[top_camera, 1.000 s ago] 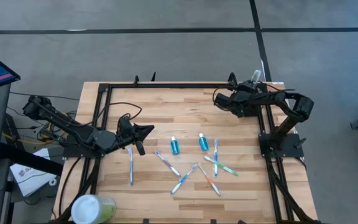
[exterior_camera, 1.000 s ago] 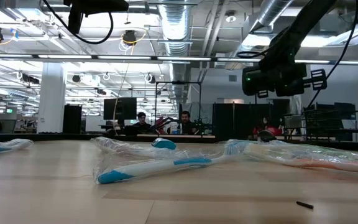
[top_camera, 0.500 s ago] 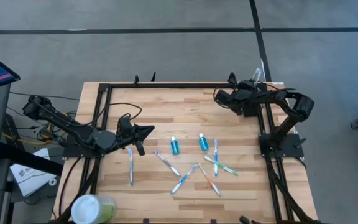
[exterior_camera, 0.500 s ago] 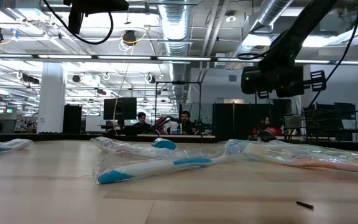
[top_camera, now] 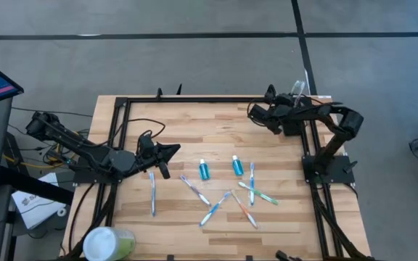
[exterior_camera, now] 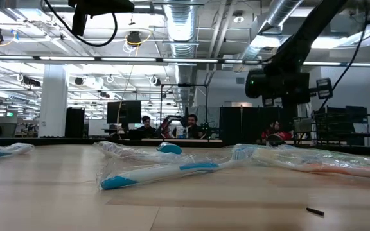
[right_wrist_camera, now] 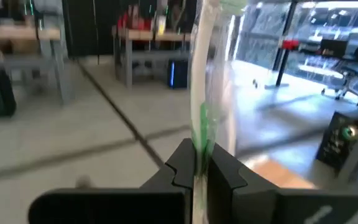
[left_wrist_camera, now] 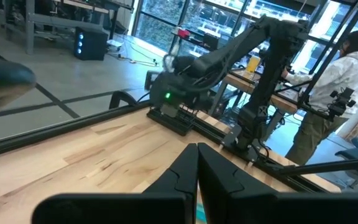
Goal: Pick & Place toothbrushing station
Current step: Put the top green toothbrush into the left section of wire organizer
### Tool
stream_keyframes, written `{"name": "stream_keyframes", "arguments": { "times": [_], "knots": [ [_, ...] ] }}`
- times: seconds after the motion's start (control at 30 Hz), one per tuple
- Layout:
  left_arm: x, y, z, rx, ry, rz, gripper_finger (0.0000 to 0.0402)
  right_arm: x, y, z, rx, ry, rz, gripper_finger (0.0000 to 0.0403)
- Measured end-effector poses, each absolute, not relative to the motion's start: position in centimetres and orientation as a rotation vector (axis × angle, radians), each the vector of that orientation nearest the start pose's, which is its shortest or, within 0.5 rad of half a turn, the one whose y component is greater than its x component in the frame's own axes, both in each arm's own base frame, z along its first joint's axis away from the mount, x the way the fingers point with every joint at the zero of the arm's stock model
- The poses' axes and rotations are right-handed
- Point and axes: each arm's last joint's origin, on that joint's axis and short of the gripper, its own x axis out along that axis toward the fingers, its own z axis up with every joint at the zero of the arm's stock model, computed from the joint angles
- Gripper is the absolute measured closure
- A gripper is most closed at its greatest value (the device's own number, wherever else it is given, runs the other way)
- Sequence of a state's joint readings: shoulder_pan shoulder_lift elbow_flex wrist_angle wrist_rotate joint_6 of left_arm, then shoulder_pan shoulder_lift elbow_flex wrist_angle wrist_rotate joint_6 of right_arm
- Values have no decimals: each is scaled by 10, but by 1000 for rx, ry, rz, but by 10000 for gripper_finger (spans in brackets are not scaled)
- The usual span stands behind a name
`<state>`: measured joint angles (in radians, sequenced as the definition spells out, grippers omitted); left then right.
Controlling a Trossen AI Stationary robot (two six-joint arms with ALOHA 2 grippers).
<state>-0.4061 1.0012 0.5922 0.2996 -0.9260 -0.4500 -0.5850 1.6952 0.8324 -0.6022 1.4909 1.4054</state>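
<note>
My right fingers (right_wrist_camera: 182,165) are clamped on a wrapped toothbrush (right_wrist_camera: 199,93) with a green-and-white handle. It stands straight up out of the grip, over the far right corner of the counter (top_camera: 194,123). In the last second that arm has swung slightly to the left and turned a little at the wrist, without dropping lower. The grip has not changed.

My left fingers (left_wrist_camera: 179,174) are pressed together on nothing. They wait high over the left middle of the counter, pointing across towards the other arm.

I take this small swing as carrying, not placing — the brush is high and nowhere near a slot. I cannot pick out the toothbrushing station, the small black holder, in any view. So I can't judge whether the swing brings me closer to it.

The pale-green cup (top_camera: 107,243) sits at the near left corner, well apart from both arms. Several more wrapped brushes (top_camera: 212,210) lie loose in the near middle, with two small blue bottles (top_camera: 204,170) just beyond them — so most of the job looks undone.
</note>
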Motion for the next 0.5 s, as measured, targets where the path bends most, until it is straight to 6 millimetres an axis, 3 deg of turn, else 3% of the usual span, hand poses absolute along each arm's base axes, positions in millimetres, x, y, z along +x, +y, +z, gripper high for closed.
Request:
{"name": "stream_keyframes", "arguments": {
  "times": [0.2,0.5],
  "knots": [
    [203,-63,274,-373,-26,510,400,209,-173,122,62,181,-2142,394],
    [203,-63,274,-374,-25,506,400,212,-169,121,89,149,-2127,394]
  ]
}}
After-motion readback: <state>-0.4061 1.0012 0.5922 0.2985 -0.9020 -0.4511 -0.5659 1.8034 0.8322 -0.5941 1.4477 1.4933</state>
